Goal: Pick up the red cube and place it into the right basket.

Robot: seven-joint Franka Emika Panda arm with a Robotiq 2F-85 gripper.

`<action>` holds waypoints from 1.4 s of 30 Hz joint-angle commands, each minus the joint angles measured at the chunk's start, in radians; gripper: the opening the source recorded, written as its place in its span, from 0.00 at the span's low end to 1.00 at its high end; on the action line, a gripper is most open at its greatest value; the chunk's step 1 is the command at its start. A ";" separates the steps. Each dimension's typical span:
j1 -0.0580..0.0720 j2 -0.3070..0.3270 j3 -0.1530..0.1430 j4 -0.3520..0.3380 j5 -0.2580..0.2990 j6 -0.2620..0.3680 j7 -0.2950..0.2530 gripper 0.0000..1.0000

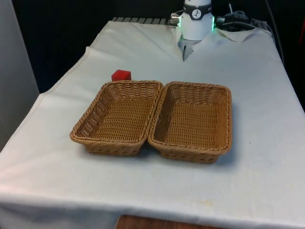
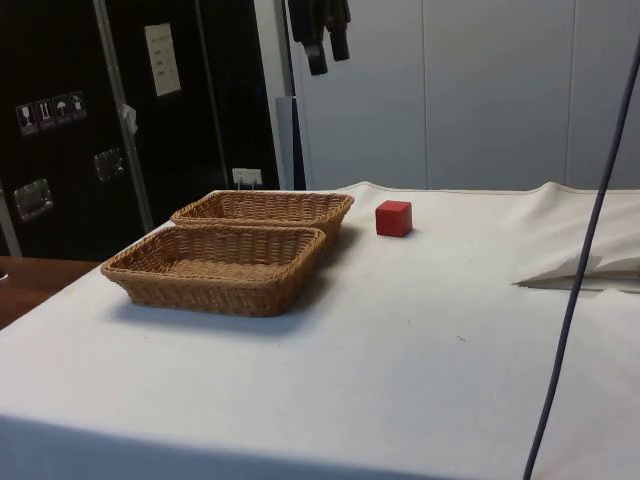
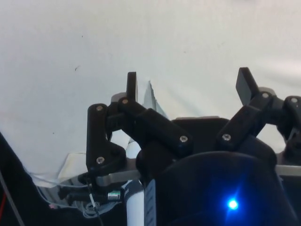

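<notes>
The red cube (image 1: 121,75) sits on the white cloth just behind the far left corner of the left basket (image 1: 87,110). In the side view the cube (image 2: 393,218) stands beside the farther basket (image 2: 265,213). The right basket (image 1: 229,119) is empty; it is the nearer basket (image 2: 210,290) in the side view. My gripper (image 2: 328,50) hangs high above the table, well above the cube and baskets. The wrist view shows the gripper (image 3: 188,87) open over bare cloth, nothing between its fingers (image 3: 131,87).
The two wicker baskets stand side by side, touching, at mid-table. A dark cable (image 2: 585,260) crosses the side view's right. A fold in the cloth (image 2: 580,272) lies near the robot's end. Dark cabinets (image 2: 70,130) stand beyond the table.
</notes>
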 commanded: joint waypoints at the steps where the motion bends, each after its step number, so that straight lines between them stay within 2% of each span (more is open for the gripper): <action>1: -0.003 -0.007 0.001 -0.022 -0.011 0.033 0.018 1.00; 4: -0.005 -0.010 0.001 -0.052 -0.009 0.069 0.032 1.00; 5: -0.003 -0.003 0.000 -0.041 -0.001 0.051 0.021 1.00; 6: -0.006 -0.011 0.000 -0.060 -0.009 0.079 0.034 1.00; 10: -0.010 -0.016 -0.001 -0.092 -0.005 0.116 0.041 1.00; 14: -0.016 -0.030 -0.004 -0.137 0.002 0.165 0.038 1.00; 15: -0.014 -0.017 -0.003 -0.125 0.001 0.148 0.036 1.00; 22: -0.023 -0.069 -0.020 -0.215 0.015 0.232 0.017 1.00; 23: -0.022 -0.060 -0.018 -0.206 0.009 0.218 0.024 1.00; 26: -0.025 -0.084 -0.039 -0.250 0.027 0.262 -0.006 1.00; 30: -0.025 -0.092 -0.061 -0.274 0.047 0.287 -0.037 1.00; 32: -0.025 -0.085 -0.060 -0.268 0.040 0.279 -0.032 1.00; 38: -0.028 -0.092 -0.110 -0.310 0.093 0.324 -0.114 1.00; 39: -0.026 -0.085 -0.103 -0.298 0.082 0.308 -0.100 1.00; 42: -0.028 -0.084 -0.142 -0.327 0.108 0.347 -0.159 1.00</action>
